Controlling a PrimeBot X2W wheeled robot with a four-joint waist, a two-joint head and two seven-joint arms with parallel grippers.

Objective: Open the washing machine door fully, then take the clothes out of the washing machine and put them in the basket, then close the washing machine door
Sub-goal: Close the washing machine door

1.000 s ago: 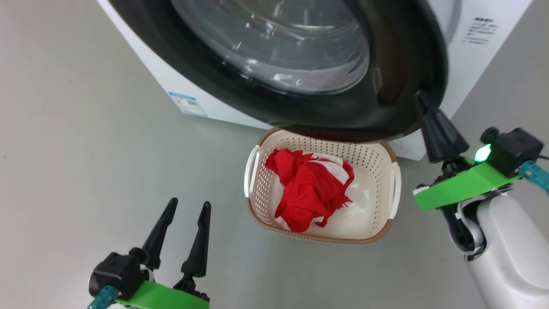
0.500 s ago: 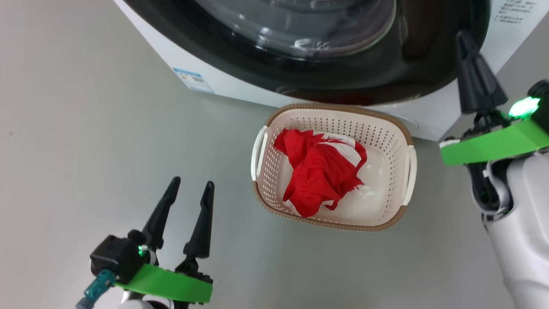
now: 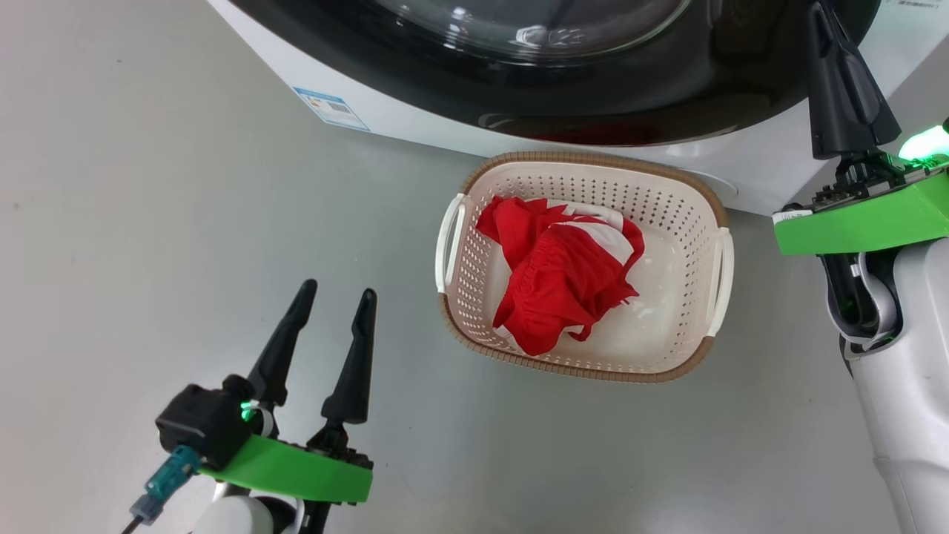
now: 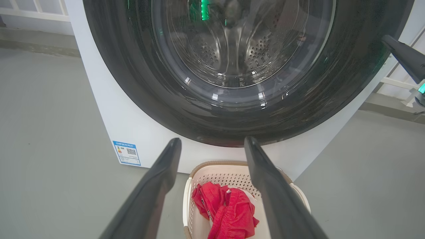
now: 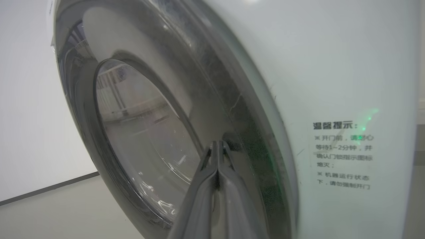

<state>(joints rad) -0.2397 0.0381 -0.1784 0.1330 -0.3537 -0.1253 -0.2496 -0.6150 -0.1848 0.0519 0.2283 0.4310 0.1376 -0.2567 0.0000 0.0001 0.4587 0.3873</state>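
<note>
The washing machine door [image 3: 637, 96], a black rim around clear glass [image 5: 142, 132], lies close against the white washing machine [image 4: 99, 99]; whether it is latched I cannot tell. My right gripper [image 3: 817, 11] is shut, and its joined tips [image 5: 217, 143] press on the door's black rim [image 5: 232, 99] near its right edge. The cream basket [image 3: 586, 157] stands on the floor just in front of the machine, with the red and white clothes [image 3: 563, 289] heaped in its left half. My left gripper [image 3: 337, 291] hovers open and empty to the left of the basket, pointing at the door [image 4: 212, 141].
Grey floor surrounds the basket on the left, front and right. A blue label [image 3: 331, 108] marks the machine's lower left corner, and a printed notice [image 5: 342, 156] sits on its front right of the door. My right forearm [image 3: 904, 386] stands right of the basket.
The door has swung in from above the basket to lie against the machine's front, with my shut right gripper on its rim throughout. The head camera shifted too. My left gripper stayed open.
</note>
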